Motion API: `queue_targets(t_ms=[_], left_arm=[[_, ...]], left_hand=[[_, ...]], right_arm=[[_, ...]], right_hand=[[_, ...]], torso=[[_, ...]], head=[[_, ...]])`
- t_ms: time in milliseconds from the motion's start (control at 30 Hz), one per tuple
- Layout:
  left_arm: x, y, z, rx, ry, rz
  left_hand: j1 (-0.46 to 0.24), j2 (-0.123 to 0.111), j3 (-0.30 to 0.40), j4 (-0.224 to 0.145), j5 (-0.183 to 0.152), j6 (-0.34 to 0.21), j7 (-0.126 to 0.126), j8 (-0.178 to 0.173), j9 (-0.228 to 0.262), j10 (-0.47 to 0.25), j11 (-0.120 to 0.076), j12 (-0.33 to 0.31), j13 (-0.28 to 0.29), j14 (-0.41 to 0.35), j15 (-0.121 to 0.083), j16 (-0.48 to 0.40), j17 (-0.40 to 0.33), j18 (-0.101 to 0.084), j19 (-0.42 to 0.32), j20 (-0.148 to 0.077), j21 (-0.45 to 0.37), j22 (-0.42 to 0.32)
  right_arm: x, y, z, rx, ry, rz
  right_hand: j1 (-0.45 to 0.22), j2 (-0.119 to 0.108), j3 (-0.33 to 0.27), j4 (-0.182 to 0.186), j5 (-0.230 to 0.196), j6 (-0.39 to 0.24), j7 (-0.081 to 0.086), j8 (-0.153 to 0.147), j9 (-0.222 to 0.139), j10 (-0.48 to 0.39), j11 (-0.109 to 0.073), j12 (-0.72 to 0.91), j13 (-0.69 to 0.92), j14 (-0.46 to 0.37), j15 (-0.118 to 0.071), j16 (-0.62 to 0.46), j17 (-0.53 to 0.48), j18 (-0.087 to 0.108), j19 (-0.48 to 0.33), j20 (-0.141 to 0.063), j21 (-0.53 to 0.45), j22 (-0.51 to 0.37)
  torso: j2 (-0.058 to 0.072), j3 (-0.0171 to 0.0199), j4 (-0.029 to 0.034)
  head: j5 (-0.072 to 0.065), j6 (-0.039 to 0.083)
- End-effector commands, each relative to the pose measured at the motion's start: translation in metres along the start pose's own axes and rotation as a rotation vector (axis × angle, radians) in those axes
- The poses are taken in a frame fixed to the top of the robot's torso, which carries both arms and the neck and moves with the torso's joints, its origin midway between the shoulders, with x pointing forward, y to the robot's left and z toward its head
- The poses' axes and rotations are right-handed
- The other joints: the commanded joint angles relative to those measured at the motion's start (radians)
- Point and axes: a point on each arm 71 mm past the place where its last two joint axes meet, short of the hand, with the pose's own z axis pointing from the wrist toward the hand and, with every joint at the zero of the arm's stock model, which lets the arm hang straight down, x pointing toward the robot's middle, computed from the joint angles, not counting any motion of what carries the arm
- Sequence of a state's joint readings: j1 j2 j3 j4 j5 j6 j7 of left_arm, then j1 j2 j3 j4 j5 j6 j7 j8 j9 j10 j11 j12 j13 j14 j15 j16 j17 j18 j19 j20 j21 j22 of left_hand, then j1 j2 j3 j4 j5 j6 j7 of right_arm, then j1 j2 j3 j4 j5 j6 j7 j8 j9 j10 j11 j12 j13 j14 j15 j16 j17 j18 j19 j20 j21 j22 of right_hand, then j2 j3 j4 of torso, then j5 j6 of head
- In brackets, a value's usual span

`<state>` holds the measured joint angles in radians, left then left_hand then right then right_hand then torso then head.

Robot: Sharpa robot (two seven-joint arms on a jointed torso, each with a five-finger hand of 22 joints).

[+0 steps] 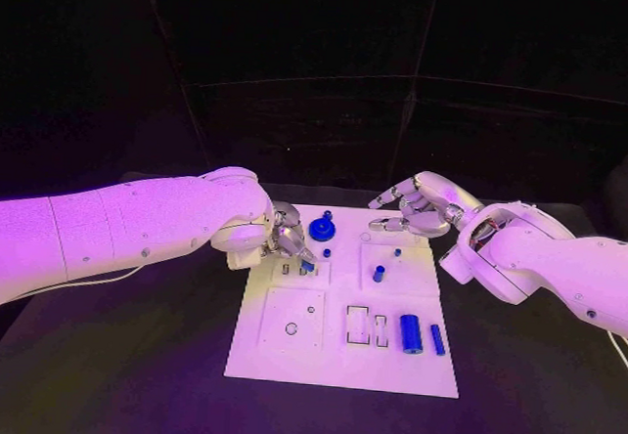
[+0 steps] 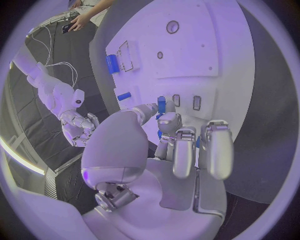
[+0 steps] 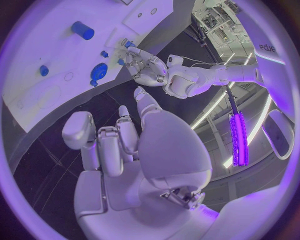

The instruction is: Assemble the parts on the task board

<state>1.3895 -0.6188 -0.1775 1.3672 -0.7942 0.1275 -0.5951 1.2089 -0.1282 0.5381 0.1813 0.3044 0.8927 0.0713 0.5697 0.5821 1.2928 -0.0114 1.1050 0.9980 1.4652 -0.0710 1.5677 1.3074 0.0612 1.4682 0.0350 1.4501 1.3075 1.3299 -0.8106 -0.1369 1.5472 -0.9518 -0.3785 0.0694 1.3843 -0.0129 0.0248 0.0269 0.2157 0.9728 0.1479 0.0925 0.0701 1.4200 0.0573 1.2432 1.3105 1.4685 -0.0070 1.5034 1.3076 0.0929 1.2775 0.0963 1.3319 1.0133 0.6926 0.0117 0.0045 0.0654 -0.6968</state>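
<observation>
From the head camera, the left hand [image 1: 287, 237] sits over the far left part of the white board [image 1: 344, 360], pinching a small blue piece [image 1: 307, 266] upright above the slots just beneath it. The right hand [image 1: 416, 207] hovers at the board's far edge, holding nothing, its fingers loosely bent. A blue cylinder [image 1: 411, 333] lies near right, long axis running near to far.

At the left wrist, the fingers [image 2: 170, 121] hold the blue piece directly beside two small slots [image 2: 187, 101].

At the right wrist, the fingers [image 3: 106, 145] hang over black table [image 3: 37, 165], apart from the board.
</observation>
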Motion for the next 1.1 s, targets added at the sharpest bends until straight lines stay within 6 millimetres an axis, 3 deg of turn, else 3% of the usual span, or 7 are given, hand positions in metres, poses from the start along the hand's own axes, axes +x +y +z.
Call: queue_targets(t_ms=[33, 367, 867, 1100], left_arm=[[-0.003, -0.001, -0.004, 0.035, -0.069, -0.066], [0.001, 0.014, -0.007, 0.016, -0.203, -0.067], [0.016, 0.024, 0.003, -0.019, -0.203, -0.065], [0.019, 0.024, 0.005, -0.028, -0.183, -0.052]], left_hand=[[-0.011, -0.006, 0.155, -0.168, 0.054, 0.007, -0.005, 0.006, 0.004, 0.014, -0.001, 0.006, 0.003, 0.106, -0.002, 0.003, 0.263, -0.020, 0.028, 0.001, 0.008, 0.079], [-0.011, -0.010, 0.152, -0.179, 0.072, 0.011, -0.007, 0.009, 0.008, 0.020, -0.003, 0.011, 0.009, 0.106, -0.004, 0.003, 0.263, -0.020, 0.028, 0.000, 0.007, 0.077], [-0.014, -0.013, 0.151, -0.184, 0.084, 0.015, -0.008, 0.013, 0.011, 0.023, -0.005, 0.011, 0.009, 0.106, -0.006, 0.003, 0.263, -0.019, 0.028, -0.001, 0.005, 0.075], [-0.014, -0.013, 0.151, -0.184, 0.084, 0.015, -0.008, 0.013, 0.011, 0.023, -0.005, 0.011, 0.009, 0.106, -0.006, 0.003, 0.263, -0.019, 0.028, -0.001, 0.005, 0.075]], right_arm=[[-0.002, 0.000, 0.000, -0.003, -0.013, 0.003], [-0.005, -0.003, -0.002, 0.007, -0.022, 0.001], [-0.007, -0.004, -0.003, 0.014, -0.035, 0.000], [-0.007, -0.004, -0.003, 0.015, -0.036, 0.000]], right_hand=[[-0.002, 0.008, -0.004, 0.001, 0.006, 0.005, 0.001, -0.007, -0.001, -0.007, 0.002, -0.003, 0.010, 0.069, -0.006, -0.003, 0.120, 0.012, -0.007, 0.000, -0.004, -0.002], [-0.002, 0.008, -0.005, 0.001, 0.007, 0.005, 0.001, -0.007, -0.001, -0.007, 0.002, -0.005, 0.008, 0.070, -0.006, -0.003, 0.120, 0.012, -0.007, 0.000, -0.004, -0.002], [-0.002, 0.008, -0.005, 0.001, 0.007, 0.005, 0.001, -0.007, -0.001, -0.007, 0.002, -0.005, 0.008, 0.070, -0.006, -0.003, 0.120, 0.012, -0.007, 0.000, -0.004, -0.002], [-0.002, 0.009, -0.005, 0.001, 0.008, 0.005, 0.001, -0.007, -0.001, -0.007, 0.002, -0.006, 0.008, 0.070, -0.006, -0.003, 0.121, 0.012, -0.007, 0.000, -0.004, -0.002]], torso=[[0.000, -0.0014, 0.0007], [-0.001, -0.0006, 0.0073], [0.001, -0.0007, 0.0025], [0.001, -0.0001, 0.0030]], head=[[0.002, -0.002], [0.006, -0.011], [0.007, -0.015], [0.006, -0.017]])
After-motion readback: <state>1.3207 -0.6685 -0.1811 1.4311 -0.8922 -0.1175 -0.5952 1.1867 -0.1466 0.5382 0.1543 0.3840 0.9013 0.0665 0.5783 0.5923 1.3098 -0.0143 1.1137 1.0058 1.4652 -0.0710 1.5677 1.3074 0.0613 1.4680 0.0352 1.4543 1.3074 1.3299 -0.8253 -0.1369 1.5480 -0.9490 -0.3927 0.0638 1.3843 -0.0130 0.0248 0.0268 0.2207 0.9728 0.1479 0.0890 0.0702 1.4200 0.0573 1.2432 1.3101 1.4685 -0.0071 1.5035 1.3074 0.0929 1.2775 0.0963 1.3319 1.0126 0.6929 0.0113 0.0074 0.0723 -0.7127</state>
